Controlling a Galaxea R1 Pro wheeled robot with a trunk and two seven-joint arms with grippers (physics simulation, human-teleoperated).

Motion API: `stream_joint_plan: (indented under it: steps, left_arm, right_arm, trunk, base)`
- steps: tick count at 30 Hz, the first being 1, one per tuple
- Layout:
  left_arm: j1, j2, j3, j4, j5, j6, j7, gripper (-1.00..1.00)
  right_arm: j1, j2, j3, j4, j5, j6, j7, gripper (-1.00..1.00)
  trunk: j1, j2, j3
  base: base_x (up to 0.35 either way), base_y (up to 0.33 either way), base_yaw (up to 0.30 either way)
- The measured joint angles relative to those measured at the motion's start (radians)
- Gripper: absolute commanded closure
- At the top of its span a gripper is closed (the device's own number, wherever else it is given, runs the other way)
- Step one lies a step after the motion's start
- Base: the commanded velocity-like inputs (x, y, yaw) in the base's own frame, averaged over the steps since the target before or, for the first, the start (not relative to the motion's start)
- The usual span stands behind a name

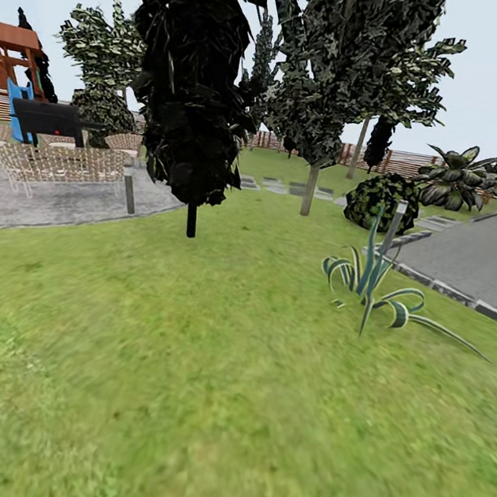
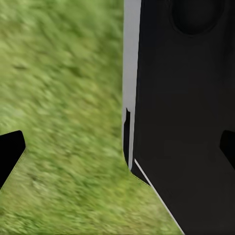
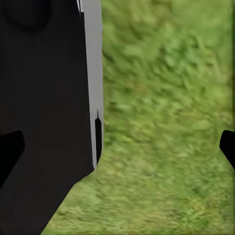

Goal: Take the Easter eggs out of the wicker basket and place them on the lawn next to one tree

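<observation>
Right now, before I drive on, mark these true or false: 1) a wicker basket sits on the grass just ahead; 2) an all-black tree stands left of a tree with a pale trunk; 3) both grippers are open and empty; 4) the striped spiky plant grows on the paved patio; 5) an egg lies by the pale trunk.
1) False: the lawn ahead is bare grass.
2) True: the black tree stands left of the pale-trunked tree.
3) True: the left gripper and right gripper have fingertips spread, with nothing held.
4) False: the striped plant grows in the grass, beside the paved area.
5) False: that trunk base shows grass alone.
</observation>
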Motion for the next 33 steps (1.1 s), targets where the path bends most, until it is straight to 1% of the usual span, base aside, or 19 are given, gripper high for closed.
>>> stream_joint_plan:
  steps: [7,10,14,33]
  left_arm:
    - [0.0,0.0,0.0,0.0,0.0,0.0,0.0,-1.0]
    - [0.0,0.0,-0.001,0.0,-0.001,0.0,0.0,-1.0]
    - [0.0,0.0,-0.001,0.0,-0.001,0.0,0.0,-1.0]
    - [0.0,0.0,-0.001,0.0,-0.001,0.001,0.0,-1.0]
  right_arm:
    - [0.0,0.0,-0.001,0.0,0.0,0.0,0.0,-1.0]
    - [0.0,-0.001,0.001,0.0,0.008,0.002,0.005,-1.0]
    - [0.0,-0.001,0.001,0.0,0.004,0.001,0.002,-1.0]
    - [0.0,0.002,0.001,0.0,0.007,0.001,0.001,-1.0]
  trunk:
    - [0.0,0.0,0.0]
    - [0.001,0.0,0.0]
    - [0.0,0.0,0.0]
    - [0.0,0.0,0.0]
  base:
    - [0.321,0.0,0.0]
    - [0.043,0.0,0.0]
    - [0.1,0.06,0.0]
    - [0.257,0.235,0.0]
